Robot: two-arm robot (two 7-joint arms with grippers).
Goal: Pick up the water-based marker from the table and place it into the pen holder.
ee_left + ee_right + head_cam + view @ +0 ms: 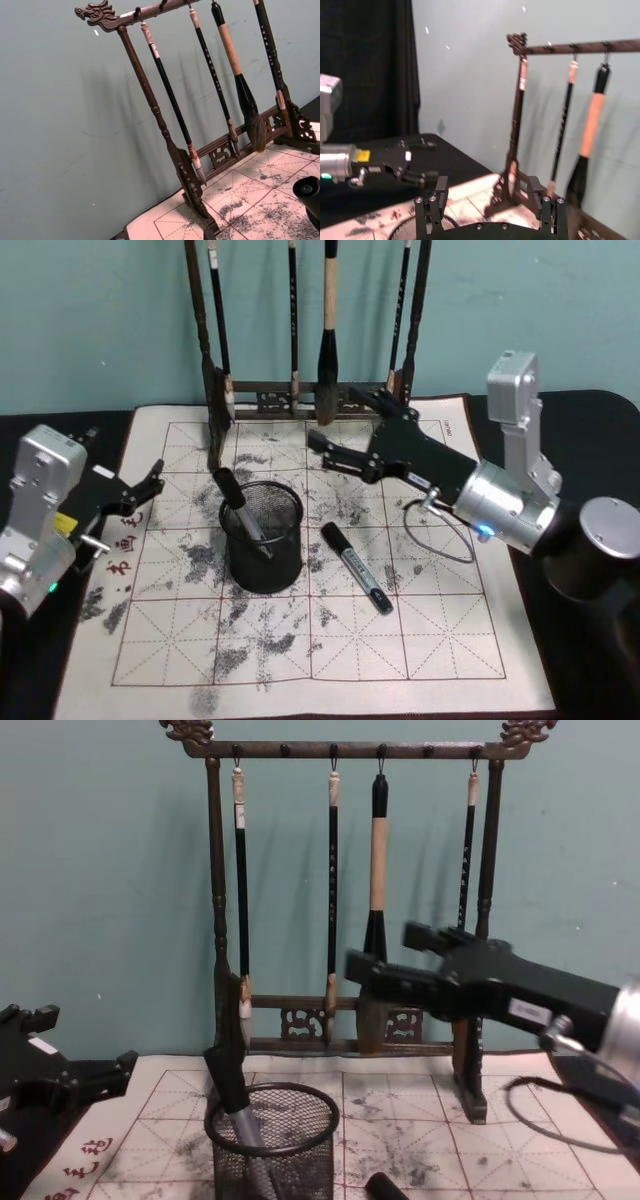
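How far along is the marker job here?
Done: one marker leans inside the pen holder. In hand: nothing; the right gripper hovers open over the table behind it. Remaining: a second marker lies beside the holder, unpicked. The left gripper sits open at the left edge.

And here's the water-based marker point(355, 567), lying flat on the white felt mat point(420, 640) that covers the dark table point(590, 415). It sits on a diagonal, black cap at the far end and angled toward the pen holder point(265, 565), labelled grey barrel running nearer and to the right. It lies just beside the holder on the right, not touching. The holder, a short black wire-mesh cup with a solid rim, stands upright left of the mat's centre, among red grid lines and grey ink stains. A second marker point(232, 490) leans inside it, black cap poking up over the left rim, pale barrel slanting down into the mesh.
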